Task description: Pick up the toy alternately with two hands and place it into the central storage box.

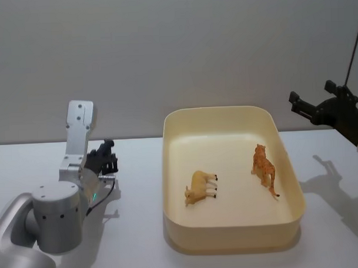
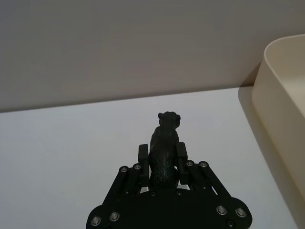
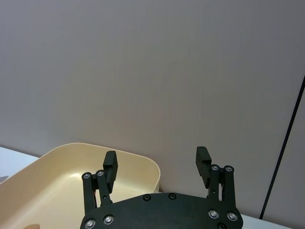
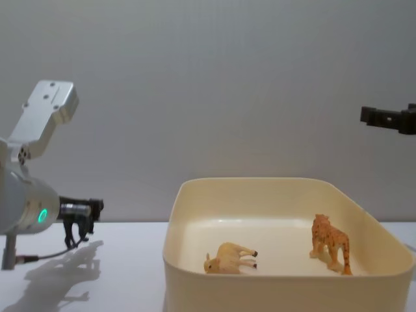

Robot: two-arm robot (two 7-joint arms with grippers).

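Jaws grip black toy (image 2: 164, 152); box (image 1: 291, 224) holds two animals.

From my head view the right hand (image 1: 301, 106) runs off the frame's right edge, its arm cut away. The left hand (image 2: 162, 160) covers the black toy's (image 2: 164, 143) hindquarters and legs in its wrist view. In the right wrist view the box (image 3: 95, 162) is cut off at the bottom and partly screened by the hand.
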